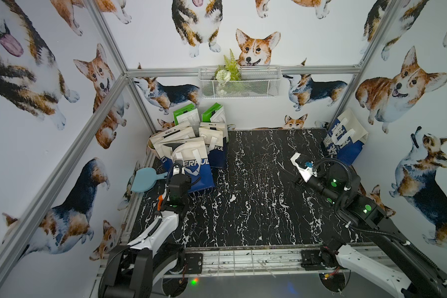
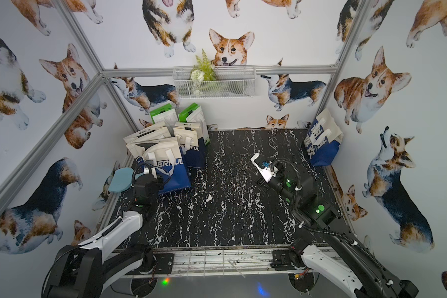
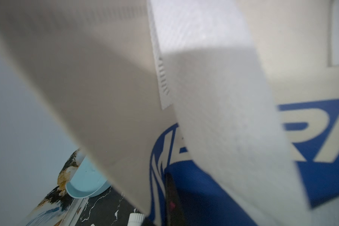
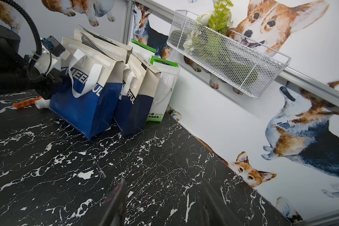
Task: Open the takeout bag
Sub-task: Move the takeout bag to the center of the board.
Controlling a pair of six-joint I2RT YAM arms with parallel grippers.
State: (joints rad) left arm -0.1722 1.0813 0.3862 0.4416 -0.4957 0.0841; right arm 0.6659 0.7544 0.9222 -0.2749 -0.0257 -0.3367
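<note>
The front bag (image 4: pixel 90 105) at the counter's (image 4: pixel 125 166) far left corner reads "CHEE…UL", its handle (image 4: pixel 86 78) covering the middle. The second bag (image 4: pixel 134 101) shows "RFUL". The green bag's (image 4: pixel 161 97) print is unreadable.

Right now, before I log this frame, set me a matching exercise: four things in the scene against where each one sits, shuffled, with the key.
Things
1. front blue-and-cream bag
2. lone blue bag
3. wire basket
4. light blue dish

Places
A. hung on the back wall
B. by the left wall, beside the bag cluster
C. foremost of that cluster, far left of the table
D. standing alone at the far right, against the wall

Pairs: 1-C, 2-D, 3-A, 4-B
</note>
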